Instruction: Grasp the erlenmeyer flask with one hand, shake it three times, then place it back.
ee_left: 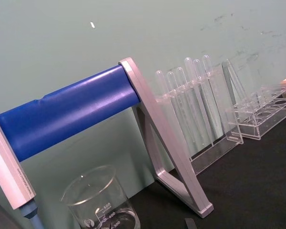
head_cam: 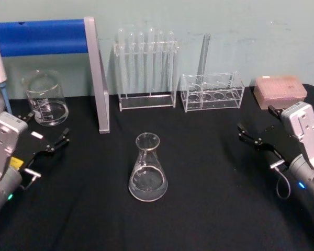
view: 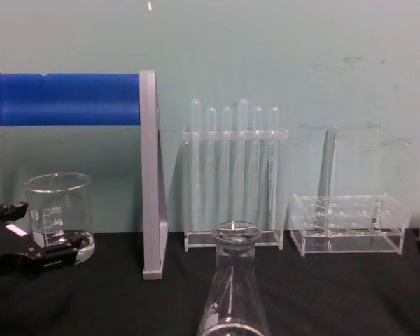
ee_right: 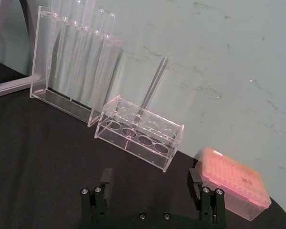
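Jaws spread wide and holding nothing, the left gripper point(head_cam: 46, 128) sits at the left of the desk point(head_cam: 209, 204), just in front of a beaker point(head_cam: 44, 98). Mid-desk stands the flask point(head_cam: 147, 170), upright (well apart from both grippers). Farther right, the right gripper point(head_cam: 256, 121) has jaws equally open and empty, near a pink box point(head_cam: 280, 89).

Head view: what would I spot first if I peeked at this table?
The clear erlenmeyer flask stands upright by itself in the middle of the black table. Behind it on the left is a big blue bar, with a rack of test tubes beside it. The left claw and right claw sit open at either side, apart from the flask.
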`<state>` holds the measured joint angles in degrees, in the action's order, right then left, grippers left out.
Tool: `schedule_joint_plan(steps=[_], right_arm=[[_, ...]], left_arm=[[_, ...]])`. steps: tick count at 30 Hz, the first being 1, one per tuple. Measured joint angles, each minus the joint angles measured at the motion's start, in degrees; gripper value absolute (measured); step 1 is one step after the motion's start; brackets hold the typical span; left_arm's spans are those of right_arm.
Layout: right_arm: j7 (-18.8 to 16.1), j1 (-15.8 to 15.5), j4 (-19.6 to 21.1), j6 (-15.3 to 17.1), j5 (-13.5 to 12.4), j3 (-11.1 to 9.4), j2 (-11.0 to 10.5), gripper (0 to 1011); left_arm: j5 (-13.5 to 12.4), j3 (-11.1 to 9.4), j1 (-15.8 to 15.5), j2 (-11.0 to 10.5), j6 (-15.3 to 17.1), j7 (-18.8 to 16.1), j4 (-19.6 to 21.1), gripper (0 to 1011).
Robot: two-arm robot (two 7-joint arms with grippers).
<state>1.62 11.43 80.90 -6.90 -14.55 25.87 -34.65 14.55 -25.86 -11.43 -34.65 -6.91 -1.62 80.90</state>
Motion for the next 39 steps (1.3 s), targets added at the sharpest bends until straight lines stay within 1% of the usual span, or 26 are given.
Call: schedule_joint_plan(steps=[34,37,39], right_arm=[[0.0,0.0,0.0,0.0,0.0,0.0,0.0,1000],[-0.93,-0.05,0.0,0.14,-0.09,-0.28,0.03,1000],[-2.36,-0.15,0.14,0.4,-0.73,-0.61,0.1,1000]], left_arm=[[0.0,0.0,0.0,0.0,0.0,0.0,0.0,1001],[0.0,0.0,0.0,0.0,0.0,0.0,0.0,1001],[0.0,0.0,0.0,0.0,0.0,0.0,0.0,1001]])
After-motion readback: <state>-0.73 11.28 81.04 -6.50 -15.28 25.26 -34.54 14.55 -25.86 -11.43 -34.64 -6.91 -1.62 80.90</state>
